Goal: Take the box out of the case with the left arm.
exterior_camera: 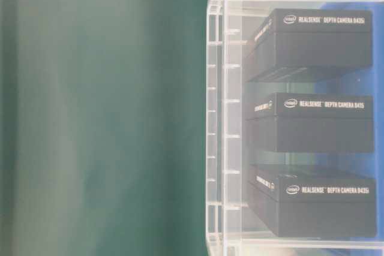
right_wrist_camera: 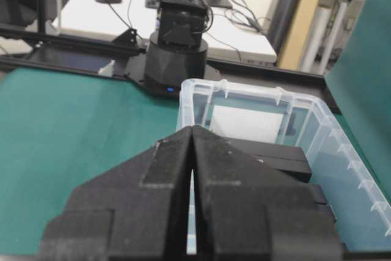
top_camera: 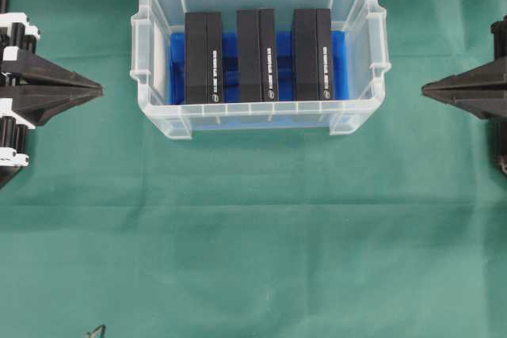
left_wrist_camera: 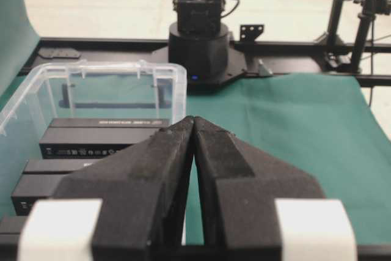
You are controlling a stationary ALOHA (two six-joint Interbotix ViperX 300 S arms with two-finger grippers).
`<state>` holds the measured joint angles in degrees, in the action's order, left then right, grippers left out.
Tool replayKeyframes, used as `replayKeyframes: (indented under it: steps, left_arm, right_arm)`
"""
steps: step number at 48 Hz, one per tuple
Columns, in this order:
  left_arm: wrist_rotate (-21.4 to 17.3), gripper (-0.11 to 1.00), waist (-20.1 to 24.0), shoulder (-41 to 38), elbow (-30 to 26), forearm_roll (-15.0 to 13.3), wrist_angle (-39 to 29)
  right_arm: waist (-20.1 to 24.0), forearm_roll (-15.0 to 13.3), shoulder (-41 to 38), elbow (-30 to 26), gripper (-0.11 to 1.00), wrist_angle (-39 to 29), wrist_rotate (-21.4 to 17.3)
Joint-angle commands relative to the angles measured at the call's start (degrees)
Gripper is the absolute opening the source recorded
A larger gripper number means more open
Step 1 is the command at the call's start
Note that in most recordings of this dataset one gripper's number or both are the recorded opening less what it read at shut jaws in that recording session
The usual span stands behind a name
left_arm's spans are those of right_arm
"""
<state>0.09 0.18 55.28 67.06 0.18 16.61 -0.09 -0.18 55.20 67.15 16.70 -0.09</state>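
clear plastic is the first hazard here: the case [top_camera: 154, 77] has thin see-through walls and a raised rim, and its left wall stands between the left gripper [top_camera: 97, 88] and the three black boxes inside, so a low or level approach would likely catch the rim and shove or tip the whole case across the green cloth on the bench [top_camera: 253, 235].

the left box [top_camera: 203, 57], the middle box [top_camera: 257, 55] and the right box [top_camera: 313, 54] stand on edge in a row on the blue lining, each apart from its neighbour by a narrow gap. the task does not say which one; the left box is nearest that arm. the gaps look tight, so i judge a finger could land on a box top instead of sliding beside it, or nudge the neighbour over.

the left gripper sits at the left side of the bench, well apart from the case, its fingers pressed together and holding nothing. it must spread before descending, or it will simply press on the box. the right gripper [top_camera: 428, 89] rests on the far side, also drawn together and empty.

the boxes look smooth and glossy, so a shallow pinch might slip as the box lifts, and a tilted box could snag the rim.
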Motion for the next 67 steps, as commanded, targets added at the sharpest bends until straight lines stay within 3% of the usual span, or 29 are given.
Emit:
replayKeyframes:
  steps: [1,20,34,45,59,67]
  left_arm:
    - [0.4,0.0,0.0,-0.9,-1.5,0.1,-0.9]
    - [1.4,0.0,0.0,-0.5,-4.5,0.1,-6.2]
    - [1.3,0.0,0.0,-0.1,-17.3,0.4,-21.7]
    - [1.3,0.0,0.0,-1.1,-25.5,0.5,-32.0]
    - [1.5,0.0,0.0,-1.1,-26.7,0.5,-39.4]
    - [1.8,0.0,-0.3,-2.0,-29.9,0.5,-52.0]
  right_arm:
    - [0.0,0.1,-0.6,-0.7,0.0,-0.2,-0.2]
    - [-0.1,0.1,-0.9,-6.6,0.0,-9.7,-2.6]
    - [-0.1,0.1,-1.9,-20.4,0.0,-23.5,-2.6]
    - [0.0,0.1,-3.8,-28.2,0.0,-29.8,-2.7]
    - [-0.1,0.1,-4.7,-29.6,0.0,-35.4,-3.8]
    - [-0.1,0.1,-5.2,-32.0,0.0,-48.1,-5.6]
